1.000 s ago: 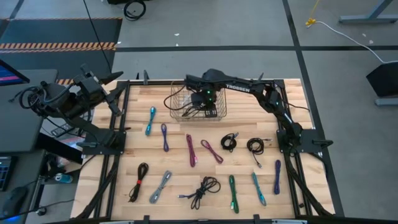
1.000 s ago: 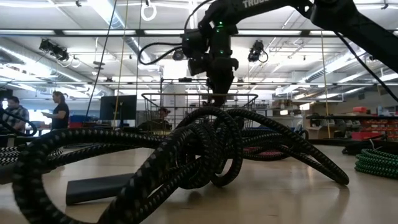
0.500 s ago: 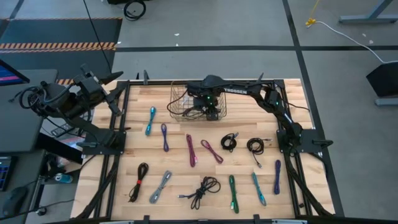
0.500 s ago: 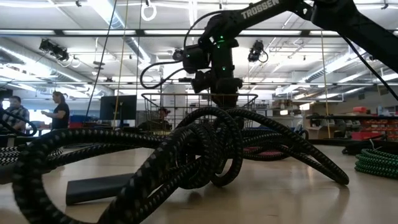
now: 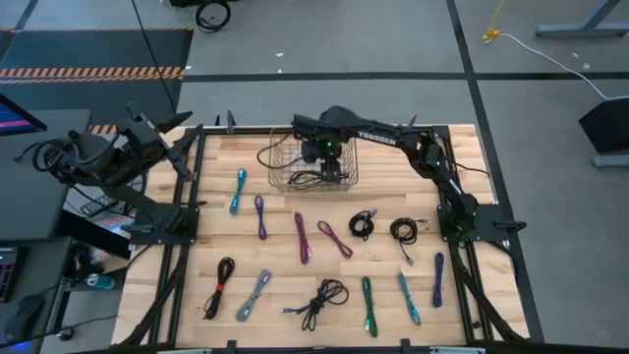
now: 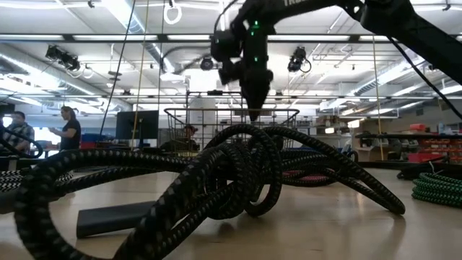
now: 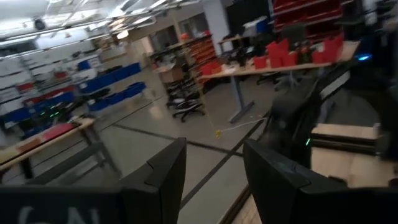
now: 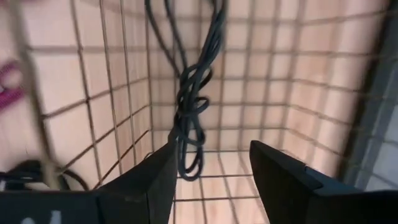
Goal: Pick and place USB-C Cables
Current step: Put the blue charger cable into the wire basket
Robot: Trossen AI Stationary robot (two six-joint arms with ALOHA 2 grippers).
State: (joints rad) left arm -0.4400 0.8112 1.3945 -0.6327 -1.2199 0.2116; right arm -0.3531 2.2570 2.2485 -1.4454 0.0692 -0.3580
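My right claw [image 8: 208,171] hangs open and empty over the wire mesh basket [image 5: 285,157]. The dark cable [image 8: 193,118] lies straight below it on the basket floor. The other coloured cables [image 5: 302,237] wait on the wooden table [image 5: 462,157], nearer me than my left claw [image 7: 214,180].

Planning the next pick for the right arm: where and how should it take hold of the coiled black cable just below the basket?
Grip the coiled black cable across its bunched middle, coming straight down from above. It lies flat on the table as a compact coil with clear wood around it, so the strands pinch together there; loose ends would probably slip. The right end effector, open over the wire basket, is nearest.
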